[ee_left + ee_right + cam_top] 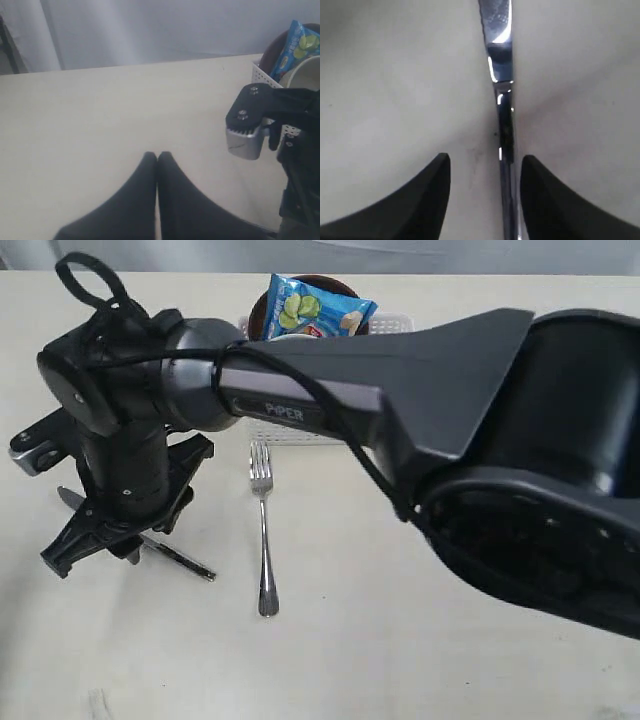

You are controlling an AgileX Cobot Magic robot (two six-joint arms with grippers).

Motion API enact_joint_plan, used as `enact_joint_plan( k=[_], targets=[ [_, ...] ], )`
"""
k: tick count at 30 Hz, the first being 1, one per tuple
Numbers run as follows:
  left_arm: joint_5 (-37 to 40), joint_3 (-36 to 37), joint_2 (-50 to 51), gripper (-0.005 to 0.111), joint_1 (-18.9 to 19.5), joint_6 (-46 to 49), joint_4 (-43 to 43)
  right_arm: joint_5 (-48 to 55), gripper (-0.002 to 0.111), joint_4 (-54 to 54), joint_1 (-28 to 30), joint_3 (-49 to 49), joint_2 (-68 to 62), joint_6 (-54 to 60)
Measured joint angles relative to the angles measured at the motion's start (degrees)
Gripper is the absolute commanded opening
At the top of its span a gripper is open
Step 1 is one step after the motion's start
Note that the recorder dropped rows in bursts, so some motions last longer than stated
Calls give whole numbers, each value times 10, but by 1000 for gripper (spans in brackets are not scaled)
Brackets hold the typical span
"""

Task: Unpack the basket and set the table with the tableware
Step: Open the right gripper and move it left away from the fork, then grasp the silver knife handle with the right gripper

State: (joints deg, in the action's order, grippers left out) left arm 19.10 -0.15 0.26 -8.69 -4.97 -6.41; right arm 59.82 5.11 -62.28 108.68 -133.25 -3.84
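Observation:
A steel knife (182,561) lies flat on the beige table (350,660) at the left. My right gripper (112,540) points down over it, having reached across the middle. In the right wrist view that gripper (485,160) is open, and the knife (500,75) lies between the fingers, close to one fingertip (532,170). A steel fork (264,530) lies to the right of the knife, tines toward the basket (300,434). The white basket is mostly hidden behind the arm. My left gripper (157,155) is shut on nothing, high over bare table.
A blue chip bag (315,308) and a brown plate (330,282) stand in the basket. The left wrist view shows the basket's corner (260,75), the bag (295,47), a cream bowl (306,75) and part of the right arm (250,125). The right arm's dark body fills the exterior view's right side.

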Motion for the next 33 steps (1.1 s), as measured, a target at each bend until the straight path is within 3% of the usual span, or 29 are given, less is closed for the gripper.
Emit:
enact_joint_plan(
  k=[5, 6, 10, 25, 33],
  targets=[
    [0, 0, 0, 0, 0, 0, 0, 2, 43, -25, 0, 18, -38, 19],
    [0, 0, 0, 0, 0, 0, 0, 2, 38, -29, 0, 19, -39, 20],
    [0, 0, 0, 0, 0, 0, 0, 18, 0, -47, 0, 25, -48, 21],
    [0, 0, 0, 0, 0, 0, 0, 51, 0, -47, 0, 17, -29, -127],
    [0, 0, 0, 0, 0, 0, 0, 19, 0, -51, 0, -82, 51, -195]
  ],
)
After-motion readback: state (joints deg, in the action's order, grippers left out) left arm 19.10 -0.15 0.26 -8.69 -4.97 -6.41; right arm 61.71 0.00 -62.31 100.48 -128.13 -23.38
